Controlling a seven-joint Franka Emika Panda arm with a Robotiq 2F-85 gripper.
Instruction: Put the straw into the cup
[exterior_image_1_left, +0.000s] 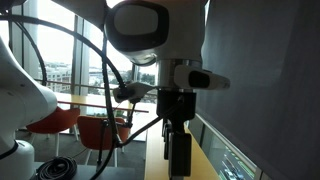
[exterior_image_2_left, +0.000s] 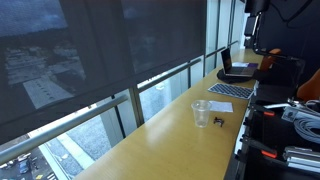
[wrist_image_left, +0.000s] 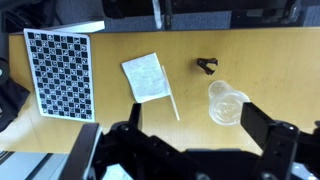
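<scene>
In the wrist view a thin white straw (wrist_image_left: 174, 105) lies flat on the wooden table, one end at the corner of a white paper wrapper (wrist_image_left: 146, 77). A clear plastic cup (wrist_image_left: 226, 102) stands upright to its right, apart from it. The cup also shows in an exterior view (exterior_image_2_left: 201, 113). My gripper (wrist_image_left: 195, 140) hangs high above the table with its two black fingers wide apart, holding nothing. The cup sits just inside the right finger in the picture. In an exterior view my arm and gripper body (exterior_image_1_left: 178, 150) fill the frame.
A black-and-white checkerboard (wrist_image_left: 60, 72) lies at the left of the table and a small black clip (wrist_image_left: 207, 67) lies beyond the cup. An exterior view shows a laptop (exterior_image_2_left: 236, 70) at the far end and cables and equipment (exterior_image_2_left: 290, 120) along the table's side.
</scene>
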